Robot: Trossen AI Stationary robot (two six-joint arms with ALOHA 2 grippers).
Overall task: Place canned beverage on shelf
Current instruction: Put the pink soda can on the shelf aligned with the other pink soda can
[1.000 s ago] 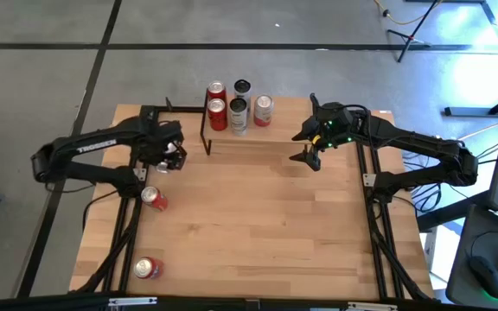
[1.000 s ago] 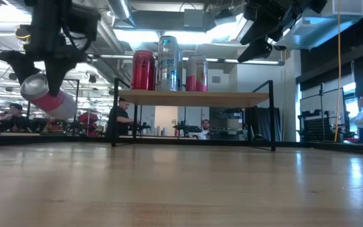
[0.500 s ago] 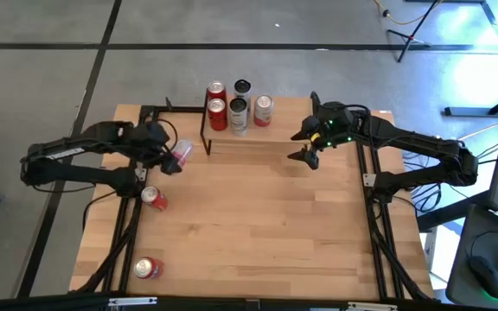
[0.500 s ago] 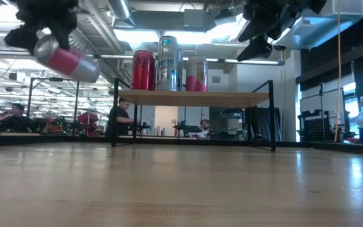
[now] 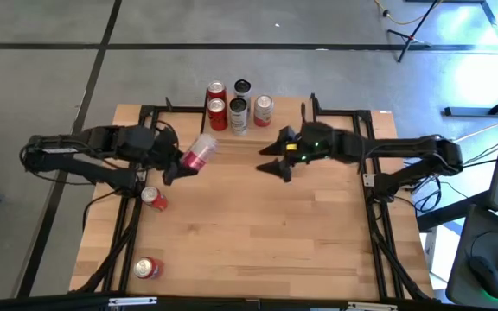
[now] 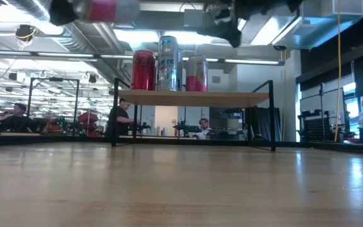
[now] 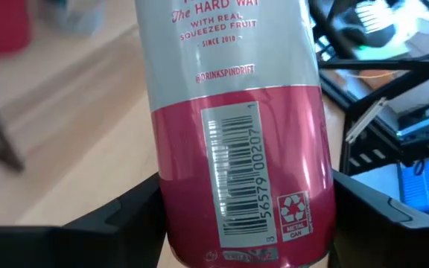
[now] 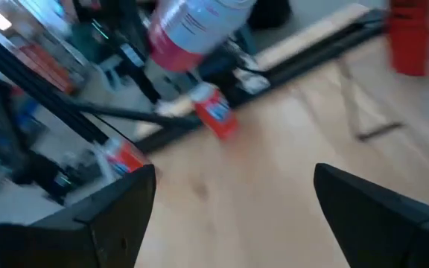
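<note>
- Over the last second I have brought the left gripper (image 5: 177, 166) up from beside the table's left edge toward the shelf (image 5: 240, 138). Its fingers are clamped on the pink-and-silver can (image 5: 201, 152), which they grip at its pink base end in the left wrist view.
- The can has tipped from hanging nose-down to lying roughly level, high above shelf height in the low view, just left of the shelf's left end.
- The right gripper (image 5: 275, 162) has swung from the shelf's right end out over the table in front of the shelf, jaws apart and holding nothing.
- Five cans (image 5: 238, 106) already stand on the shelf's left part; the right part is bare.
- Two red cans (image 5: 154, 199) remain on the table at the left.
- My judgement: transport is under way; the can needs righting before I set it down.
</note>
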